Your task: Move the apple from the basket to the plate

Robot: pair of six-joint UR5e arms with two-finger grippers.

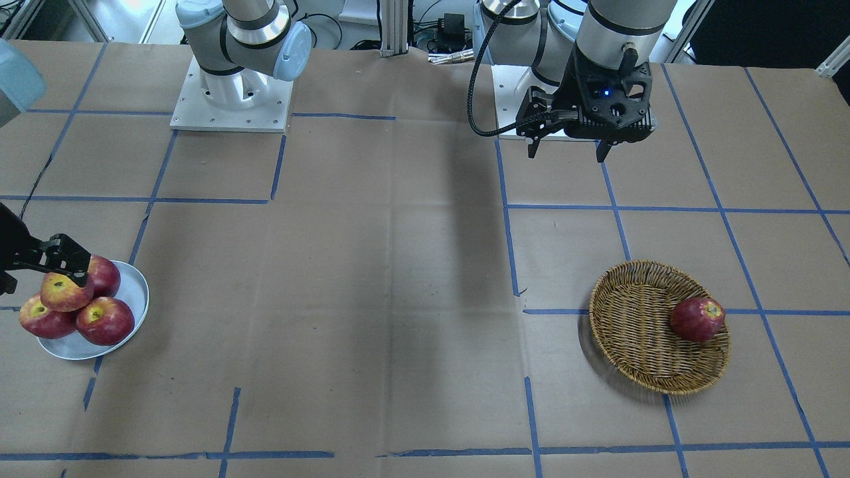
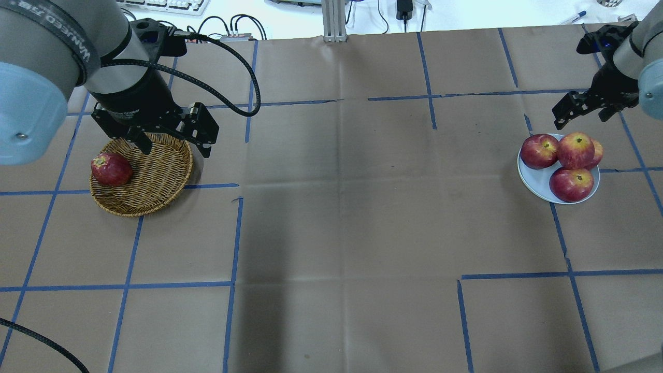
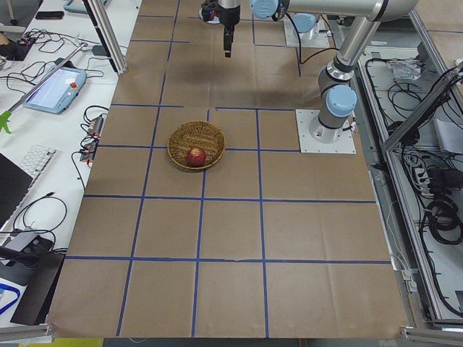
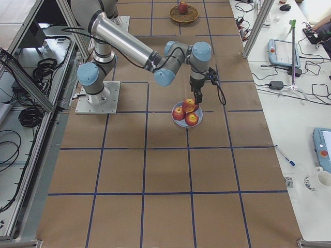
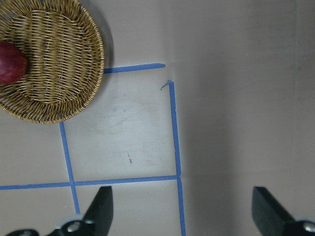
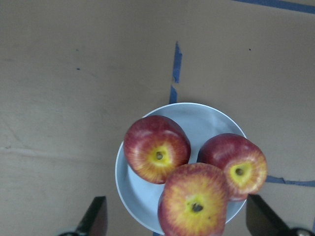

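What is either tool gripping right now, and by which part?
Nothing is held. The right tool hangs open above the plate, clear of the apple; the left tool is open and empty, off to the side of the basket.

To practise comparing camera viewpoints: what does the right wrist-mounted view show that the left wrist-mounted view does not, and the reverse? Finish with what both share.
Only the right wrist view shows the plate carrying three apples: the paler apple lowest in frame, and two darker red apples above it. Only the left wrist view shows the basket, with a lone red apple cut off by the frame's left edge. Both show the brown paper table with blue tape lines, and spread fingertips at the bottom edge: the left tool and the right tool, each open.
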